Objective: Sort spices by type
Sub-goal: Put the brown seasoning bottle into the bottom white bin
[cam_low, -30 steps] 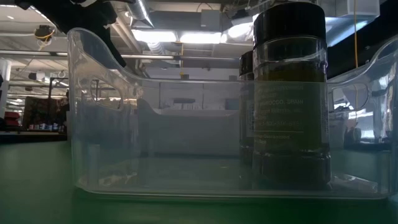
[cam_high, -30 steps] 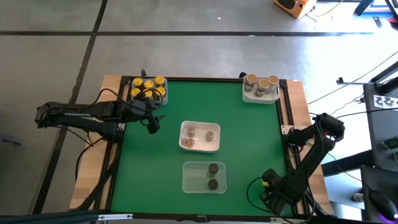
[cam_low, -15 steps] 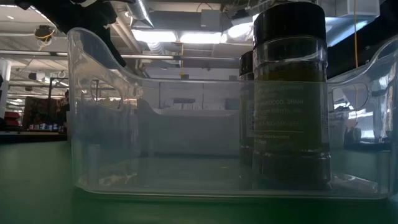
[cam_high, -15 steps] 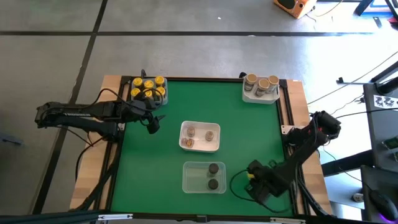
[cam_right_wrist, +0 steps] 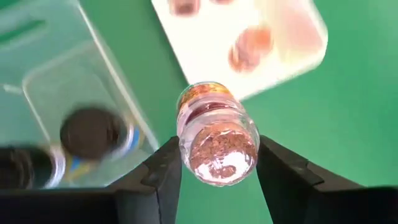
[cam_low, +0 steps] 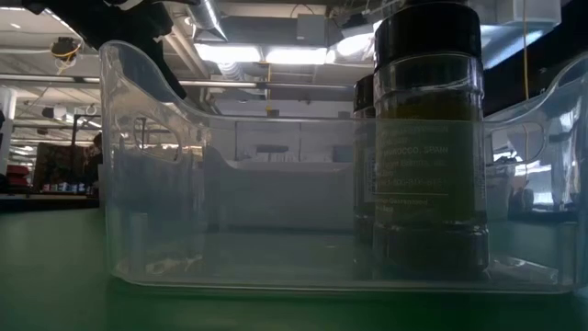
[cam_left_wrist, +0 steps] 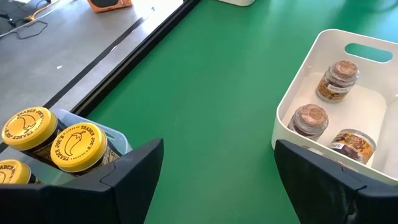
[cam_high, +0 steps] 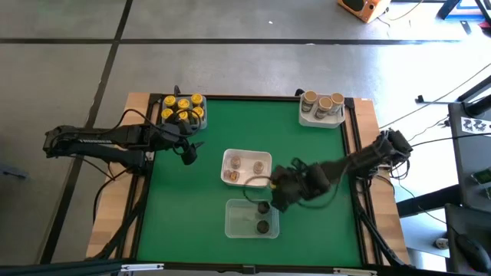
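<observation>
My right gripper (cam_right_wrist: 217,149) is shut on a small clear spice jar (cam_right_wrist: 216,127) with reddish-brown contents. In the high view it (cam_high: 265,185) hangs between the white centre bin (cam_high: 247,155) and the clear near bin (cam_high: 234,222). The white bin holds three grey-brown-lidded jars (cam_left_wrist: 309,118), one of them lying on its side. Two black-lidded jars (cam_high: 263,217) stand in the clear bin (cam_low: 147,184). My left gripper (cam_high: 189,151) is open (cam_left_wrist: 219,149) and waits near the yellow-lidded jars (cam_left_wrist: 74,146). My right gripper pinches the jar between its two fingers (cam_right_wrist: 168,165), on the side walls next to the round end (cam_right_wrist: 219,152) that faces the wrist camera. The jar lies along the fingers and points away from the wrist. It is lifted clear, above the green table.
A clear bin of several yellow-lidded jars (cam_high: 182,110) sits at the far left corner. A white bin with three tan-lidded jars (cam_high: 322,106) sits at the far right corner. Open green table (cam_high: 192,207) lies to the left of the two middle bins.
My right arm has swung out from the near right corner toward the table's left, stretching across to the middle. Its gripper now hangs between the white and clear bins. The left arm and the jars in the bins have kept still.
</observation>
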### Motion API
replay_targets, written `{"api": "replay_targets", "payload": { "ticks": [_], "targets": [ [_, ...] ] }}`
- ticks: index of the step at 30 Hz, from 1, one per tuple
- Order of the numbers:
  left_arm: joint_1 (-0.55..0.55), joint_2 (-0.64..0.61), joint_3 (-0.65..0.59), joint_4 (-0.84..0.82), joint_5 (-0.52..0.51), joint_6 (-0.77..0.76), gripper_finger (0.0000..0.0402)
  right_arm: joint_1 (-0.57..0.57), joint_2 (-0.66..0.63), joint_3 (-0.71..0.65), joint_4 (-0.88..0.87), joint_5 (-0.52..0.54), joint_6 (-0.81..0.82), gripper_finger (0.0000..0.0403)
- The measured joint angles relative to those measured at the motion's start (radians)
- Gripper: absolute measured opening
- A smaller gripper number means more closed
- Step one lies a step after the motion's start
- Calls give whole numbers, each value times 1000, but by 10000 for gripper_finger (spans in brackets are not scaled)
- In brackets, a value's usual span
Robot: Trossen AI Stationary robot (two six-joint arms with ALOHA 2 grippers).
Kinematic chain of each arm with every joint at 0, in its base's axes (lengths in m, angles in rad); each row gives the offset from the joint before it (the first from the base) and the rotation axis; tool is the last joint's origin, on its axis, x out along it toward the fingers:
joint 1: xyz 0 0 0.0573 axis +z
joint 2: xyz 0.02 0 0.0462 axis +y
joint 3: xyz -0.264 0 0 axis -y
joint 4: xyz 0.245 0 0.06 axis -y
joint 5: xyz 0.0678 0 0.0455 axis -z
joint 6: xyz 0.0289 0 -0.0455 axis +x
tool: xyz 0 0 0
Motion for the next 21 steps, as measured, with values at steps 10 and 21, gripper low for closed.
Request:
{"api": "replay_targets", "payload": {
  "ticks": [10, 21],
  "targets": [
    [0, 0, 0, 0, 0, 4, 306, -182, 38, 13, 220, -48, -380, 176],
    [0, 0, 0, 0, 0, 5, 306, -235, 189, 12, 240, -129, -497, 180]
  ]
}}
